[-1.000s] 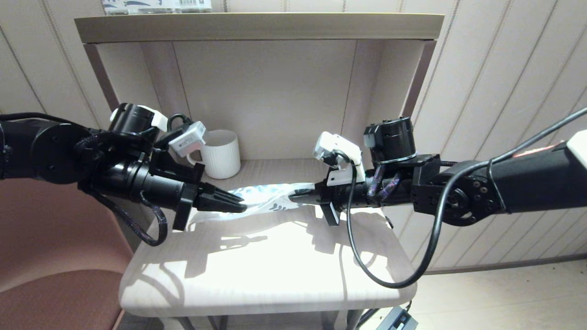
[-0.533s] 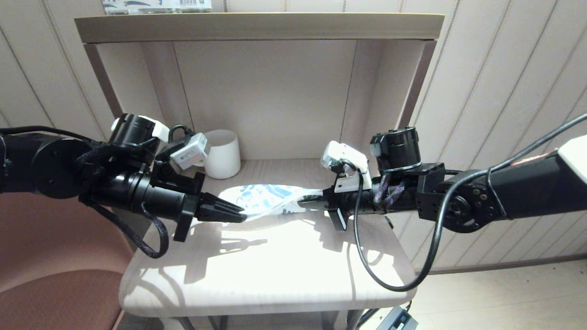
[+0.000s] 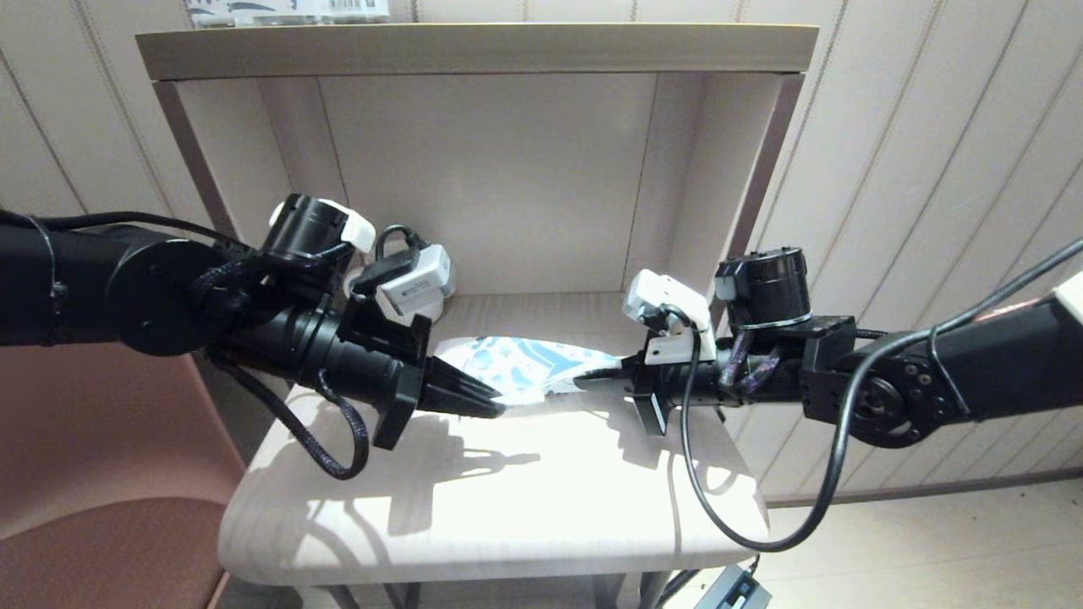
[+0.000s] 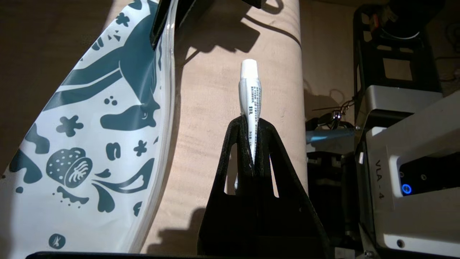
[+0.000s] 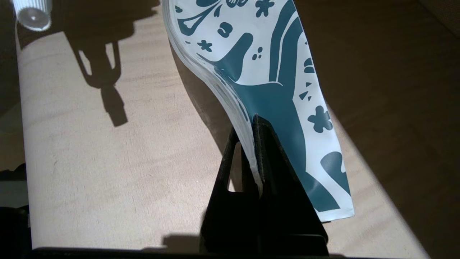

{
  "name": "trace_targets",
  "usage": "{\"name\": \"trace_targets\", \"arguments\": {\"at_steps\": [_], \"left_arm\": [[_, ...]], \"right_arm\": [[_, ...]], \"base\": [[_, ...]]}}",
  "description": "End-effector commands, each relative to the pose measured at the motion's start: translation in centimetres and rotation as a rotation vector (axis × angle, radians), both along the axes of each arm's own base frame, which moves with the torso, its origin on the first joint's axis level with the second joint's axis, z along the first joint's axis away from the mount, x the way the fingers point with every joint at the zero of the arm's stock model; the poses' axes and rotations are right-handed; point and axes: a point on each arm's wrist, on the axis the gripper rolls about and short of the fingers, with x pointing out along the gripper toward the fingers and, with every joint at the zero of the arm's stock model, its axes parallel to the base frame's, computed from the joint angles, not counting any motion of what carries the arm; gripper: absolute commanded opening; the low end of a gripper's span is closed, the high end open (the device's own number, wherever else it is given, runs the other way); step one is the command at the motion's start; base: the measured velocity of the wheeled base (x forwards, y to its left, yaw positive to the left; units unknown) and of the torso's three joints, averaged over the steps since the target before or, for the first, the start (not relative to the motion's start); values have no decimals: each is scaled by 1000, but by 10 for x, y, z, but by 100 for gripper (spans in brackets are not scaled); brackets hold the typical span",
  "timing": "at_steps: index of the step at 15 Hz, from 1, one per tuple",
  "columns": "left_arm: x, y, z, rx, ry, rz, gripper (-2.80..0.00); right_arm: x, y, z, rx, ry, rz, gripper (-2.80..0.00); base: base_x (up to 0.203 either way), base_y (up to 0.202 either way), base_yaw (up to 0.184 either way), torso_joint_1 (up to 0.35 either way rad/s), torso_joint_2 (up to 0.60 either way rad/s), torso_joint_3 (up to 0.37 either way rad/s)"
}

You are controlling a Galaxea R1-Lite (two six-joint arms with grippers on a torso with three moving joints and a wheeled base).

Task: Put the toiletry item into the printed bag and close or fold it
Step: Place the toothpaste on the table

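Because the bag has to be fed from one end while something steadies the other, I have both arms out over the small table (image 3: 474, 499), one on each side of the printed bag (image 3: 529, 368), which I take as my landmark. It hangs in the air above the tabletop, curved, its print facing up. My right gripper (image 3: 592, 382) is clenched on the bag's edge at the end nearer the right side wall of the shelf, so the pouch stays lifted and does not slide away. My left gripper (image 3: 491, 409) sits at the opposite end of the bag, just beside its rim, and is clamped on the toiletry item (image 4: 250, 104), a thin white tube with its cap pointing forward past my fingertips. That tube is alongside the bag, outside it; I judge it not yet inserted. I cannot tell whether the bag's mouth is open here.
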Motion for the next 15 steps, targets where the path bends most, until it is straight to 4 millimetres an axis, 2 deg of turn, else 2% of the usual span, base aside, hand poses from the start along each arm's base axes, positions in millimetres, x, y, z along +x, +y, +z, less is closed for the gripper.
{"name": "trace_targets", "arguments": {"at_steps": [1, 9, 13, 15], "left_arm": [[-2, -5, -2, 7, 7, -17, -280], [-12, 10, 0, 20, 10, 20, -280], [1, 25, -3, 19, 12, 81, -280], [4, 24, -7, 25, 20, 84, -280]], "right_arm": [[-2, -4, 3, 9, -22, -4, -280], [-8, -7, 8, 31, -63, -1, -280], [-17, -12, 21, 44, -90, 1, -280], [-17, -11, 20, 43, -89, 1, -280]], "base": [[0, 0, 0, 0, 0, 0], [0, 0, 0, 0, 0, 0], [0, 0, 0, 0, 0, 0], [0, 0, 0, 0, 0, 0]]}}
